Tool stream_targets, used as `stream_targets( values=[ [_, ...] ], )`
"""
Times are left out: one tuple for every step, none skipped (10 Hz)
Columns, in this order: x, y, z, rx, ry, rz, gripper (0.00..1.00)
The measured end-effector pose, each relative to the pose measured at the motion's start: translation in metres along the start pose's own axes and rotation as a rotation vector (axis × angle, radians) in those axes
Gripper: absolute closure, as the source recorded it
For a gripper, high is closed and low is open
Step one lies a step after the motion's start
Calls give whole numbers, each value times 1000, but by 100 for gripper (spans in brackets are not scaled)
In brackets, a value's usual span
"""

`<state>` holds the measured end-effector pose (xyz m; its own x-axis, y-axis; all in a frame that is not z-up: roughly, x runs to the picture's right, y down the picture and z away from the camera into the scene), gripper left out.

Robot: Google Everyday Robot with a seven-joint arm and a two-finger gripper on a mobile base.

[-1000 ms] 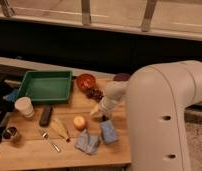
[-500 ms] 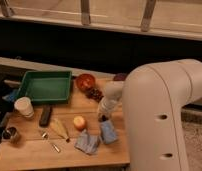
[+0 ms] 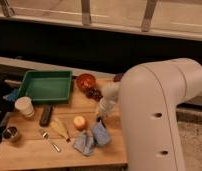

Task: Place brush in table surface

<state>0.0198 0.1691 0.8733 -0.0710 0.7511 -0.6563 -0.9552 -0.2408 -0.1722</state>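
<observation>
My gripper (image 3: 100,118) hangs below the white wrist (image 3: 108,97), low over the pale wooden table surface (image 3: 29,152), just right of the orange fruit (image 3: 80,122) and above the blue cloths (image 3: 92,139). A small dark shape at the gripper's tip may be the brush; I cannot tell it apart from the gripper. My large white arm (image 3: 156,115) fills the right side and hides the table's right part.
A green tray (image 3: 46,85) stands at the back left, with a red bowl (image 3: 86,81) and dark grapes (image 3: 94,93) beside it. A white cup (image 3: 25,106), black bar (image 3: 45,115), straw whisk (image 3: 59,127), spoon (image 3: 50,141) and metal cup (image 3: 10,133) lie on the left.
The gripper has come down slightly toward the table beside the orange fruit. The blue cloths have shifted left; the other objects on the table have not moved.
</observation>
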Motion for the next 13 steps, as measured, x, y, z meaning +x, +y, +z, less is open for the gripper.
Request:
stream_targets(
  values=[
    [-1,-2,-1,-2,-3,3,100],
    [-1,-1,-1,-5,-4,1,100],
    [-5,2,-10,-30,-21,2,100],
    [-10,0,-23,-52,-44,8,100],
    [-15,-2,-38,-71,-64,15,100],
    [-21,0,-57,-98,-91,18,100],
    [-27,-1,-79,-131,-125,24,100],
    [-30,-3,-90,-153,-146,29,100],
    [-33,-6,-100,-175,-170,32,100],
    [-36,-4,-107,-193,-190,28,100],
    [-39,-5,-115,-205,-210,28,100],
    [-42,-8,-123,-211,-231,30,100],
    [-45,-11,-130,-214,-247,33,100]
  ],
)
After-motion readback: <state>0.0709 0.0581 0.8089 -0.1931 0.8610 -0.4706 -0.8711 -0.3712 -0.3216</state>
